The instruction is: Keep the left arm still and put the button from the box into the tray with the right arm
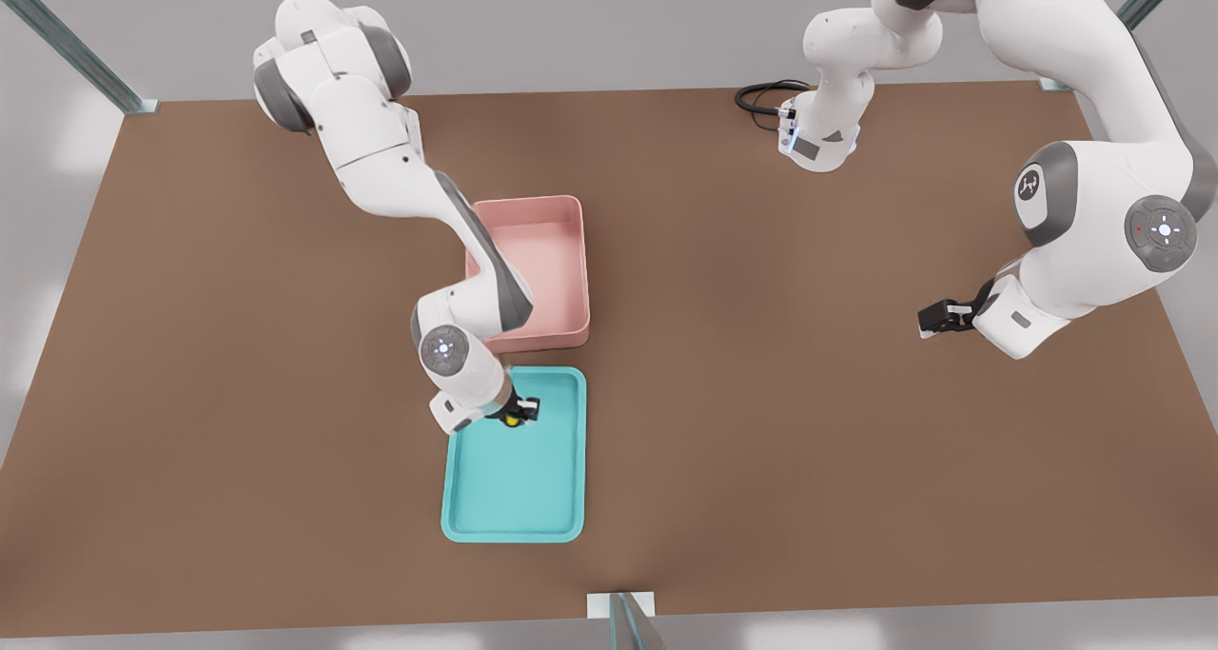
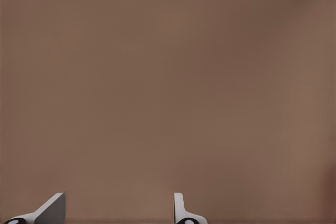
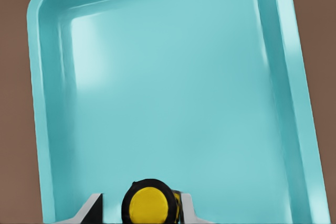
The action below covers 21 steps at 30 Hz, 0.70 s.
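Note:
The teal tray lies on the brown table near the front edge, with the pink box just behind it. My gripper hangs over the tray's far end, shut on the button, whose yellow cap shows between the black fingers. In the right wrist view the button sits between the two fingertips above the tray's floor. Whether the button touches the tray floor I cannot tell. What shows of the box's inside is bare.
The parked arm stands at the front view's right, its black gripper above bare table. A black cable coils at the table's back edge. Metal frame posts stand at the table's edges.

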Each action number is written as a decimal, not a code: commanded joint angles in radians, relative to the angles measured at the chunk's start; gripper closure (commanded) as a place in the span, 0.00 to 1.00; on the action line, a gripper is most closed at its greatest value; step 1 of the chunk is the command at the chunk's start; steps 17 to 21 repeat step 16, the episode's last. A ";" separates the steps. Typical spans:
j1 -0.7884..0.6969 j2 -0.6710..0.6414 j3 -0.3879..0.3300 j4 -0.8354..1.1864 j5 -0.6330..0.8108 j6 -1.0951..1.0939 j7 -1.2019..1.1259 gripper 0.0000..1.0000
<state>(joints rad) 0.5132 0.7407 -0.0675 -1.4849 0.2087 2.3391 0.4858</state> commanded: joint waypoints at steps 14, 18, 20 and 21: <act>-0.354 -0.508 -0.087 0.153 -0.196 -0.845 -0.671 0.00; -0.354 -0.508 -0.087 0.152 -0.196 -0.845 -0.671 0.00; -0.354 -0.508 -0.087 0.152 -0.196 -0.845 -0.671 0.00; -0.354 -0.508 -0.087 0.152 -0.196 -0.845 -0.671 0.00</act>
